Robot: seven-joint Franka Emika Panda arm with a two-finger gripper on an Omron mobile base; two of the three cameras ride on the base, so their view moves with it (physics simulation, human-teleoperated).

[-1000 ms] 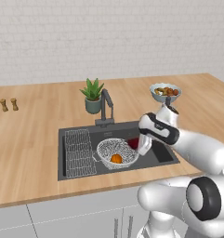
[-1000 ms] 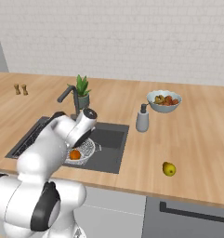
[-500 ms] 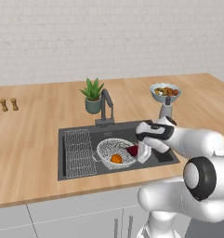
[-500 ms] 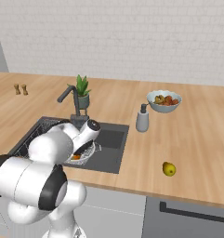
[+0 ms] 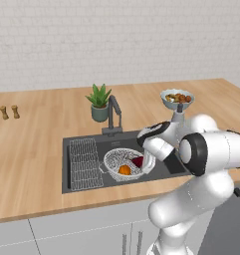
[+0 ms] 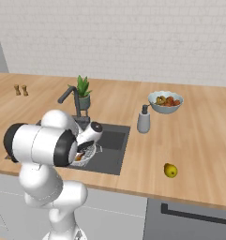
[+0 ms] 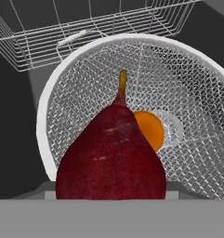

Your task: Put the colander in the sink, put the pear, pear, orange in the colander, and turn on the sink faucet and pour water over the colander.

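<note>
Over the round white wire-mesh colander (image 7: 132,93), gripper (image 5: 144,162) has descended, clamped on dark red pear (image 7: 111,155); bright orange (image 7: 149,130) already inside; release pending.

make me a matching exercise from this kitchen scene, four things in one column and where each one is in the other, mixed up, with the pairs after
Things:
1. orange
2. yellow pear
3. dark red pear
4. colander

Places:
A. on the wooden counter, right of the sink
B. standing in the sink beside the wire rack
C. lying at the bottom of the colander
D. close before the hand camera, over the colander

Pairs: 1-C, 2-A, 3-D, 4-B
</note>
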